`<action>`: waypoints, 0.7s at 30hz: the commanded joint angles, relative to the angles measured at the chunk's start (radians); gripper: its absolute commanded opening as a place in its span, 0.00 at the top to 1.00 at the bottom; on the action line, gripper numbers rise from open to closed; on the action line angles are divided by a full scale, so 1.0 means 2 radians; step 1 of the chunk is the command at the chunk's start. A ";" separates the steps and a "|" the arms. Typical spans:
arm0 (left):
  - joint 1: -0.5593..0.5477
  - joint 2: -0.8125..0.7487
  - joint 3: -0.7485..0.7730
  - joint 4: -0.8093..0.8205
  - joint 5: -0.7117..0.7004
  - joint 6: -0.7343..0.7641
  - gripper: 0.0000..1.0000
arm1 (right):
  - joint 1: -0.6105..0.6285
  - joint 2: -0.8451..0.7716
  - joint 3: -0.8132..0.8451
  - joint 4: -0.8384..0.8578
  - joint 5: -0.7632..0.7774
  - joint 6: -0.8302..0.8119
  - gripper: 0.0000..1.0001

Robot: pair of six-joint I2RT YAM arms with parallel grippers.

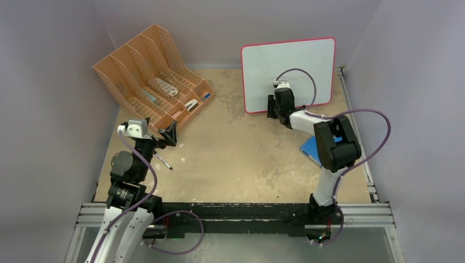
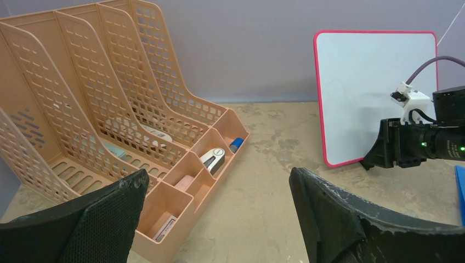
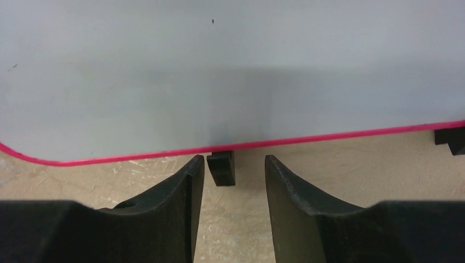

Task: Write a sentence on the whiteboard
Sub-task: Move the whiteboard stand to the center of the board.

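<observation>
Nearest the overhead camera runs the black rail (image 1: 241, 215) that carries both arms. Beyond it the left gripper (image 1: 168, 135) hangs with its jaws spread wide beside the orange file organiser (image 1: 148, 71), holding nothing. A slim pen (image 1: 163, 160), probably the marker, lies on the table (image 1: 241, 159) just beside that arm. The whiteboard (image 1: 296, 60) stands upright at the far right of the table, its face bare: no sentence is on it yet. The right gripper (image 1: 277, 107) is down at the board's lower edge, and a blue pad (image 1: 310, 147) lies flat under that arm. From the left wrist, the wide-spread fingers frame the organiser on one side and the board on the other, with the right gripper low against the pink frame. From the right wrist, the jaws stand part-way spread around one small black foot (image 3: 222, 170), with a sliver of gap on the left and a wider one on the right, so nothing is pinched. A second foot (image 3: 451, 139) shows at the far right. The step in hand looks like taking the board by this foot, to steady or shift it before writing. To do it well, the fingers should be centred on the foot, reach in deep enough to seat on its body rather than its tip, and close squarely. An off-centre squeeze would likely twist or tip the light board. The pen is not yet picked up.
</observation>
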 commanded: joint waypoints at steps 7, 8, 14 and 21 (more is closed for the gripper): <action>-0.003 0.001 0.004 0.029 -0.005 0.007 0.02 | 0.002 0.039 0.053 -0.007 0.020 -0.019 0.63; -0.003 0.000 0.005 0.029 -0.005 0.007 0.02 | 0.002 0.041 0.053 -0.007 0.020 -0.019 0.64; -0.003 0.000 0.003 0.029 -0.005 0.007 0.02 | 0.003 0.046 0.052 -0.010 0.022 -0.022 0.80; -0.004 -0.004 0.003 0.030 -0.006 0.007 0.02 | 0.024 0.034 0.041 -0.016 0.028 -0.024 1.00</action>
